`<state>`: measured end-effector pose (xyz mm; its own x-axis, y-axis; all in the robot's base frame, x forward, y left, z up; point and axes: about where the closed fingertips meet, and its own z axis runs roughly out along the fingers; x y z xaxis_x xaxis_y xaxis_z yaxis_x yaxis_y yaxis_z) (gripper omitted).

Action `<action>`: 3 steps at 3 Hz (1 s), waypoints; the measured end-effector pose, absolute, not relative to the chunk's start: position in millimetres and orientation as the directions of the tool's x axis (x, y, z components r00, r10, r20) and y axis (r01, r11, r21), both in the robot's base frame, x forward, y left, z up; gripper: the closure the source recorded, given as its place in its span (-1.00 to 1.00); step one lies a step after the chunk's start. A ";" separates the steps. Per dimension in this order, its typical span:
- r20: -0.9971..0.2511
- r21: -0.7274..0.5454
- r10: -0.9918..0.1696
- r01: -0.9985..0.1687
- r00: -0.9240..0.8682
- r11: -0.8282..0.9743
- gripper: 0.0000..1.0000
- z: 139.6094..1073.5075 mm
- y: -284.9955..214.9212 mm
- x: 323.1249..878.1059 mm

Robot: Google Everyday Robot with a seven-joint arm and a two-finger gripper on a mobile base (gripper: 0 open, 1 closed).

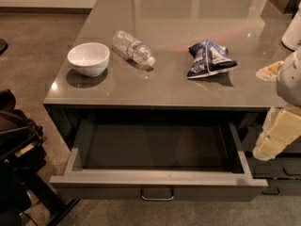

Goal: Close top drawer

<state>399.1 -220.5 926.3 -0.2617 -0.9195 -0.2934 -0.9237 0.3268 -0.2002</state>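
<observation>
The top drawer [157, 185] stands pulled far out from under the grey counter. Its dark-grey front faces me at the bottom of the view, with a small metal loop handle [157, 195] at centre. Its grey inside [155, 147] holds nothing. My gripper [275, 134], cream-coloured, hangs at the right edge of the view, beside and above the drawer's right wall, apart from the handle.
On the counter [188, 27] lie a white bowl [88, 59], a clear plastic bottle [133, 47] on its side and a blue snack bag [208, 59]. Slimmer drawers [277, 171] sit to the right. Dark equipment [19, 164] stands on the floor at left.
</observation>
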 end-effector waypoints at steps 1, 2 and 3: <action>-0.378 -0.176 -0.873 -0.902 -0.308 0.395 -1.00 908.5 -222.7 366.6; -0.480 -0.072 -0.790 -0.881 -0.381 0.468 -1.00 852.7 -214.5 330.9; -0.480 -0.008 -0.770 -0.876 -0.419 0.482 -0.63 828.5 -210.4 312.6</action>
<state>312.6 -210.4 828.5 -0.4195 -0.7704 -0.4801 -0.8761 0.4820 -0.0081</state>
